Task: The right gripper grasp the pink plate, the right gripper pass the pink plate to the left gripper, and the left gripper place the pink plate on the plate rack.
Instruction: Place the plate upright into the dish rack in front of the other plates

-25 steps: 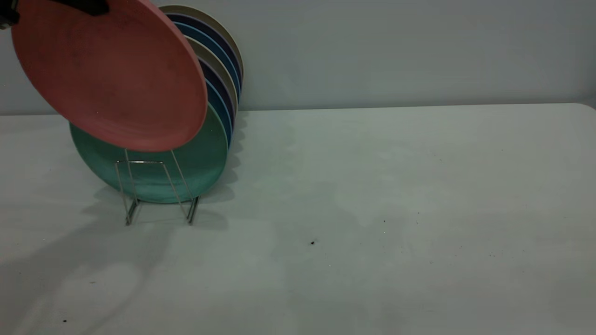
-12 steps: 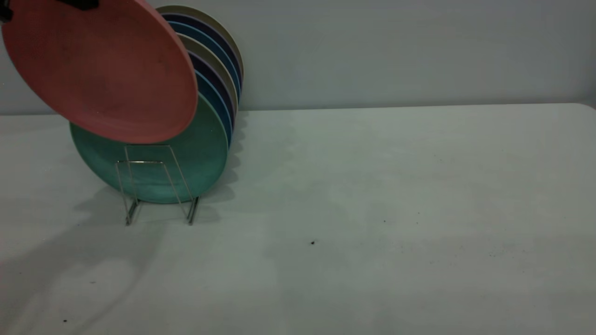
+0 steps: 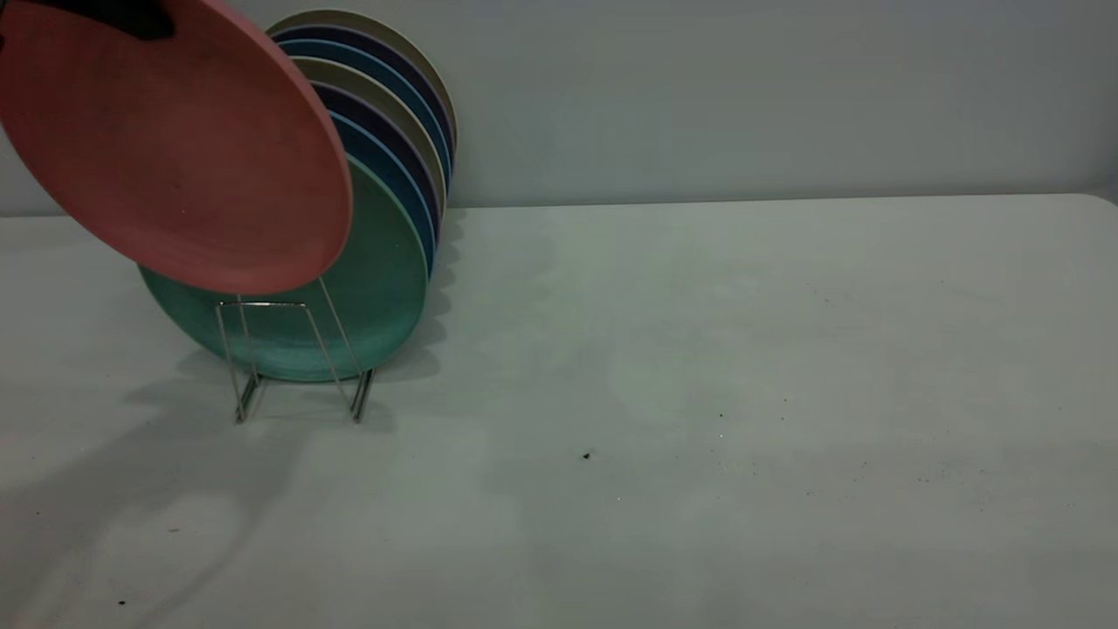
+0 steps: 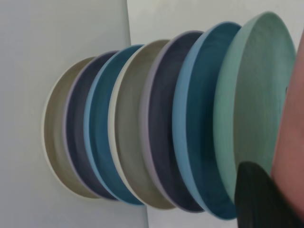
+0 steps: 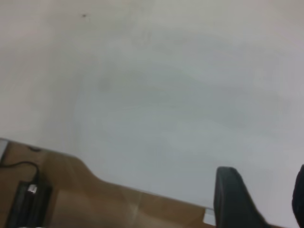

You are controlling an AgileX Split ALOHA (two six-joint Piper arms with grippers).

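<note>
Exterior view: left claw [image 3: 122, 16] clamped on pink plate [image 3: 175, 148] rim, above plate rack [image 3: 297, 358].

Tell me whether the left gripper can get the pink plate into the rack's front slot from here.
Probably yes: the left gripper holds the pink plate above the plate rack, whose front loops stand bare before the teal plate.

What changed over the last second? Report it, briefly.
The pink plate, held at its top edge by the left gripper, shifted left, rose briefly, then dropped back toward the plate rack; not yet seated. The racked plates and the rack stayed put.
</note>
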